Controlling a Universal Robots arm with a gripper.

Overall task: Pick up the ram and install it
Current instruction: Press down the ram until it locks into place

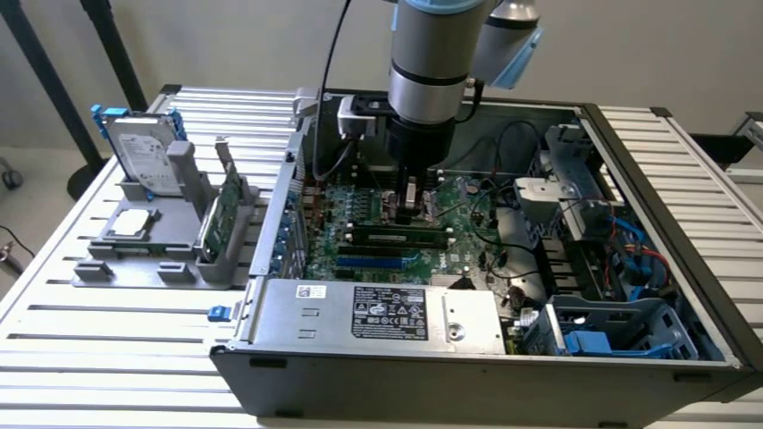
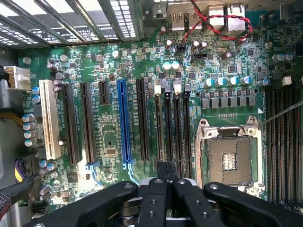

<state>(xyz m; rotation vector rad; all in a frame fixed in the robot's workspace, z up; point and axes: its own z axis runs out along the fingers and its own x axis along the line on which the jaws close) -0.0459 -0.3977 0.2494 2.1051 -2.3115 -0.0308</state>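
1. The claw (image 1: 412,214) is pinched narrow, its tips low inside the case over the motherboard (image 1: 357,206), at centre frame in the exterior view.
2. The ram (image 1: 394,239) stands on edge among the black slots, just above the blue slot (image 1: 375,262) in the frame.
3. Its long axis runs left to right across that frame, parallel to the slots.
4. The ram lies directly under the claw tips, near its mid-length; whether the tips touch it cannot be told, but they do not pinch it.
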